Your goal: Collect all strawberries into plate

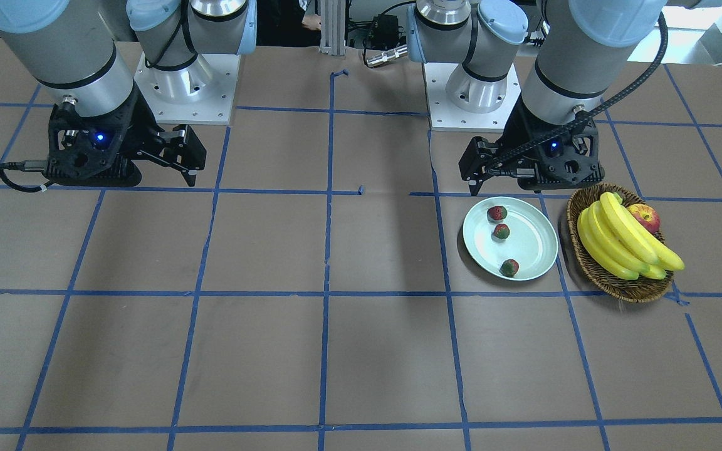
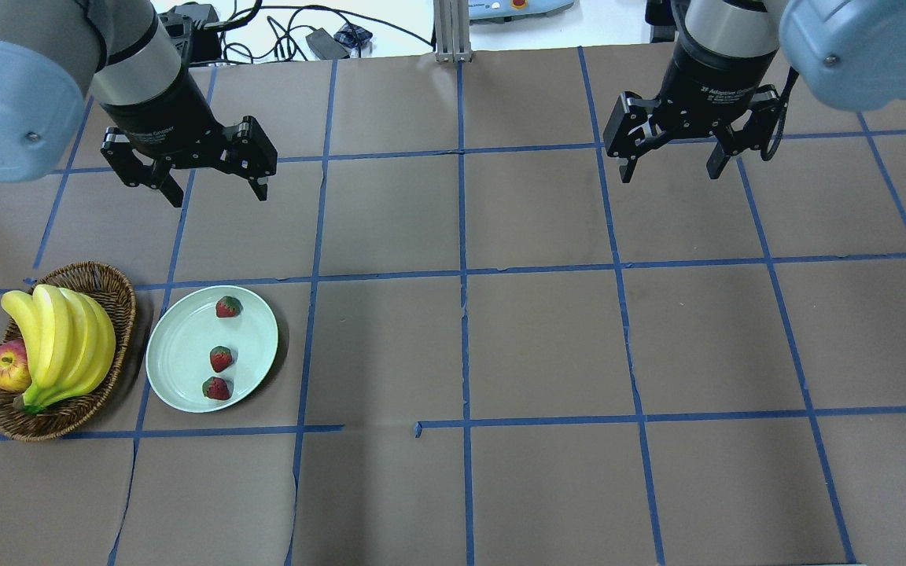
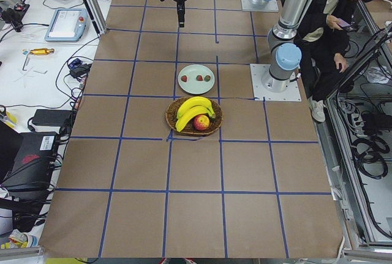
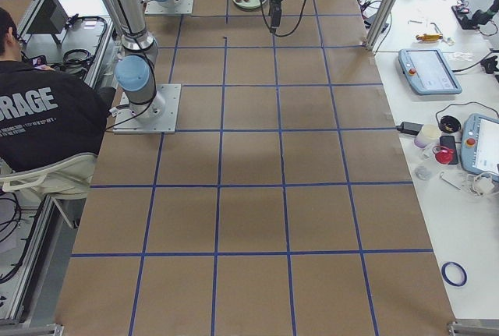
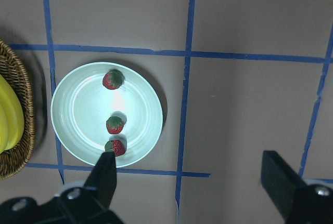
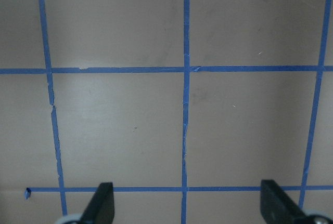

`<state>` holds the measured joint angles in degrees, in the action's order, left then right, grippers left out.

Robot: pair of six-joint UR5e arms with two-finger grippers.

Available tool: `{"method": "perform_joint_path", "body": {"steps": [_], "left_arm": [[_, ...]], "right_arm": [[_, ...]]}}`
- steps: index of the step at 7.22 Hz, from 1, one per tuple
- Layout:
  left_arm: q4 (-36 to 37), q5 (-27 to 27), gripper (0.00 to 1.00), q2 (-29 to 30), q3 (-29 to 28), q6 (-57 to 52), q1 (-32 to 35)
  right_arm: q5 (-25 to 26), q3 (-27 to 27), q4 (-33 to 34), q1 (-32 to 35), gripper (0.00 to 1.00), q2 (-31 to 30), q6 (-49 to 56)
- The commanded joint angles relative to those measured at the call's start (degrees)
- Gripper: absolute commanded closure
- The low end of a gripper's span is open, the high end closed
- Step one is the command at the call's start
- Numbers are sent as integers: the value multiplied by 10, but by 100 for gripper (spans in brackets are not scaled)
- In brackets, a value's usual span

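Below the left gripper (image 2: 219, 192), and offset toward one of its fingers in the wrist view, lies the plate (image 2: 185, 354). All three strawberries rest inside it, none touching the rim: strawberry one (image 2: 228, 306) toward one edge, strawberry two (image 2: 221, 358) near the middle, and strawberry three (image 2: 217, 387) just beside it. Together they form a loose row across the plate.

Left gripper: fingers spread wide, nothing between them, held well above the plate with no contact. Right gripper (image 2: 671, 174): fingers likewise spread and empty, hanging over bare table (image 2: 547, 338), well apart from the plate.

Nearer arm: the left. Any further work at the plate falls to it, since the right would have to reach across the table.

Beside the plate, on the side away from the right gripper, stands the basket (image 2: 111, 284) with the bananas (image 2: 60, 338) and the apple (image 2: 6, 367).

Assessment: no strawberry shows outside the plate in any view, so the collection appears complete and no pick target is left.
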<state>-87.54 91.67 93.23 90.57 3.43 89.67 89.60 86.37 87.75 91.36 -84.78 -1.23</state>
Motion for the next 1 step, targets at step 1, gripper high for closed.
{"method": "perform_joint_path", "body": {"steps": [1], "left_arm": [[0,0,0,0,3,0,1]], "right_arm": [[1,0,0,0,0,0,0]]}}
